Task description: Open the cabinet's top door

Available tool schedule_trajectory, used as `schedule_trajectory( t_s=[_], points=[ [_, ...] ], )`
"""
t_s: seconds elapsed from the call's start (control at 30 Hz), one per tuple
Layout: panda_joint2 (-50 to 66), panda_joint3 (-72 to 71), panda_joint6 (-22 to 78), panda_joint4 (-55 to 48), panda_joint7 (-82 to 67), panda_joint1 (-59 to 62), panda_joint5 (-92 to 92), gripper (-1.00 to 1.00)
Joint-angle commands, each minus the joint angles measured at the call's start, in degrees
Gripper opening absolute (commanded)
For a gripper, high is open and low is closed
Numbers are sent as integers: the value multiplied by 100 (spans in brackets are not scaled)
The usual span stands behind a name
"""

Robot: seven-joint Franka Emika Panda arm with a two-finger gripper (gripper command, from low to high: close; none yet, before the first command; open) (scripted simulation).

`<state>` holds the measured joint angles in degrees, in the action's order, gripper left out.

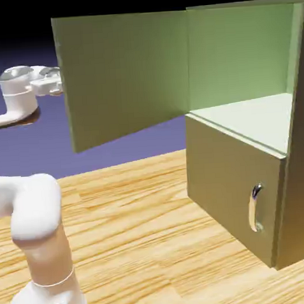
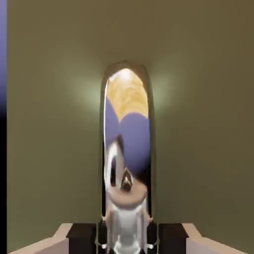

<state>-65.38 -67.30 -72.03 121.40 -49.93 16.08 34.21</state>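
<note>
The arm (image 1: 33,227) rises from the lower left corner of the exterior view, bends at a thick white elbow, and shows again higher up at the left, where its hand reaches level toward the far face of the open top door (image 1: 127,76). The gripper (image 1: 59,84) is mostly hidden behind the door's free edge in that view. In the hand view the gripper (image 2: 127,238) sits at the bottom middle, its two dark fingers (image 2: 82,237) pressed in from either side against the base of the long chrome handle (image 2: 127,149), so the jaws are clenched on the handle. The handle runs straight up from between the jaws, tall and arched, and its shiny surface mirrors wood colour, blue-violet and a bit of the white hand. All around the jaws, left, right and above, the flat olive-green door panel fills the view, with a thin strip of blue-violet backdrop at the far left edge. The cabinet (image 1: 298,189) stands on the wooden table (image 1: 134,232) at the right of the exterior view. Its top door is swung wide open, out to the left, showing the pale green inside (image 1: 243,52) and a light shelf floor. The lower door (image 1: 230,187) is closed, with its small chrome handle (image 1: 255,208) facing out.
</note>
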Motion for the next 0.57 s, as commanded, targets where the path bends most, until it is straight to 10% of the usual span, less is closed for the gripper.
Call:
schedule_trajectory(
  t_s=[0.0, 0.53],
  points=[
    [1, -117, 146, -206, -34, 182, -54, -100],
    [-382, -1301, 2294, -3528, -892, 2951, -458, -100]
  ],
)
